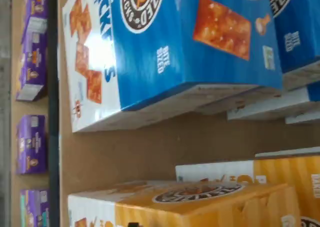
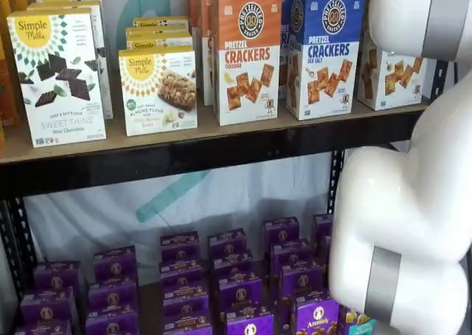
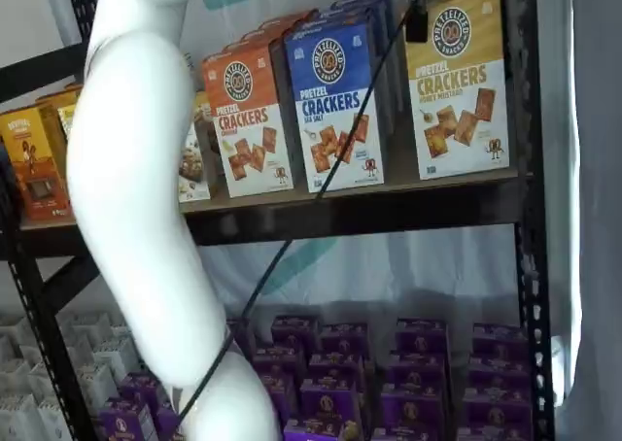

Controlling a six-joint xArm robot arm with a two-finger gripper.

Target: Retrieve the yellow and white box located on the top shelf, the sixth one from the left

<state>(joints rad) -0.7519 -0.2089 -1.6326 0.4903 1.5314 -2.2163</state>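
Yellow-topped and white below, the target box (image 3: pixel 458 84) is seen upright on the top shelf (image 3: pixel 369 206), just beside the blue box (image 3: pixel 335 103). A small black piece hangs at its upper corner. The jaws are not shown clearly; by all indication they are spread wide, nothing pinched.

The yellow and white box (image 3: pixel 458 86) stands upright at the right end of the top shelf (image 3: pixel 389 208).

Glossy cardboard yellow and white box (image 3: pixel 459 86) on the matt wooden top shelf (image 3: pixel 369 203).
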